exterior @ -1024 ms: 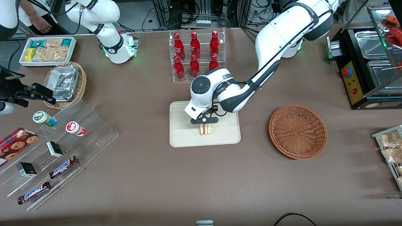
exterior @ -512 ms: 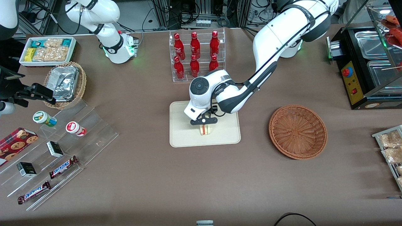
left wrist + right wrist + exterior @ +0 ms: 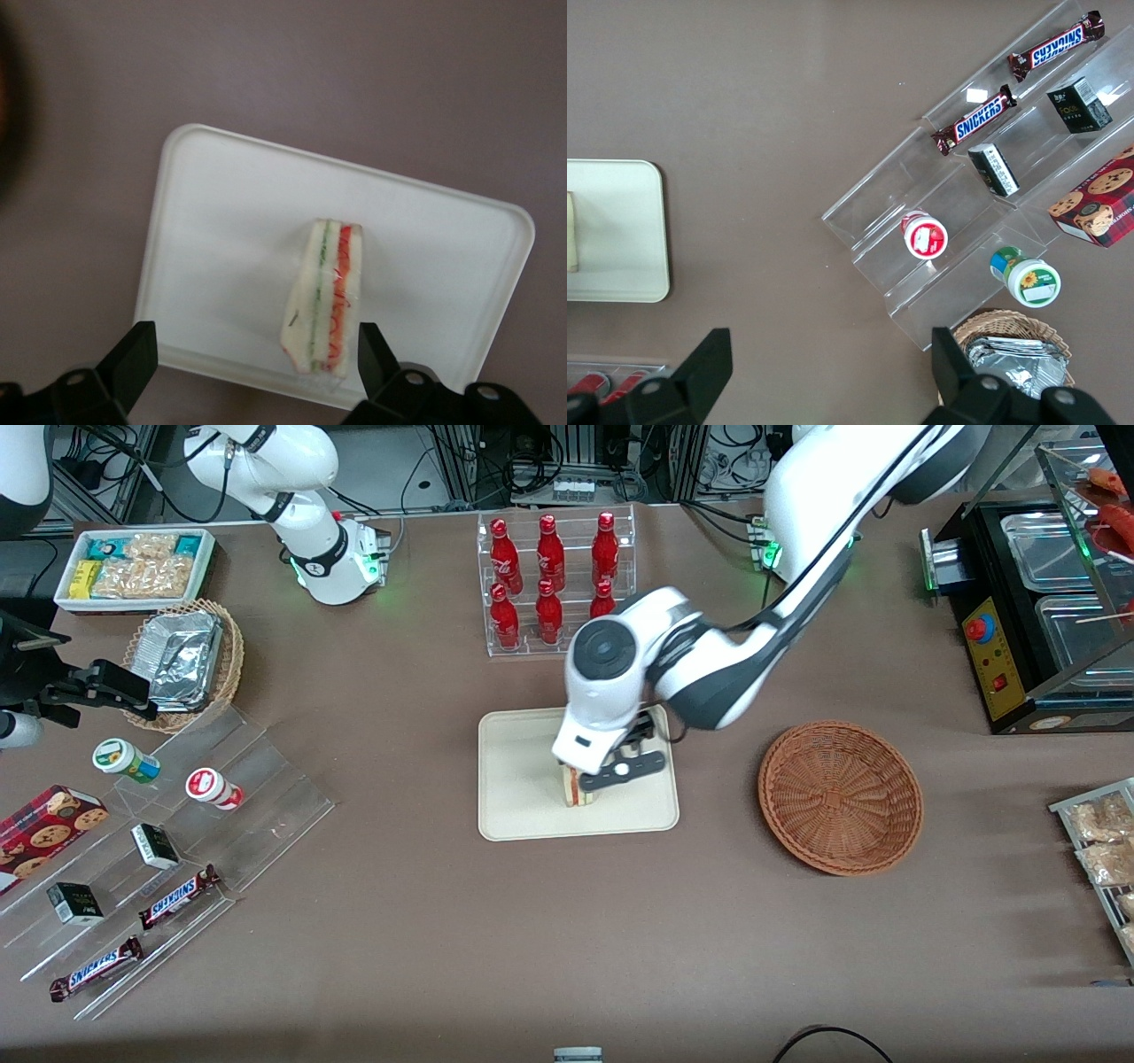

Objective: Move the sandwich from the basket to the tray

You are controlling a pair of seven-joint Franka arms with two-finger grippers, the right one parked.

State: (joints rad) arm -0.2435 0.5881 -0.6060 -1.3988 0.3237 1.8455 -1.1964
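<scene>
Lifted and swung toward the basket (image 3: 840,797) since a second ago, the hand (image 3: 611,772) hangs above the tray (image 3: 518,797) in the front view, while the wrist view shows its fingers (image 3: 133,359) spread, the sandwich (image 3: 323,297) released on the tray (image 3: 221,230), placement apparently done.

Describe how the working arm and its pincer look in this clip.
The working arm has glossy white shells with dark grey joint sections, a round dark grey cap on the wrist, and a black cable running along its length. A green light glows at its base. The pincer, above the tray, is black with a white dot on its crossbar; its fingers are black, wedge-shaped, and open.
</scene>
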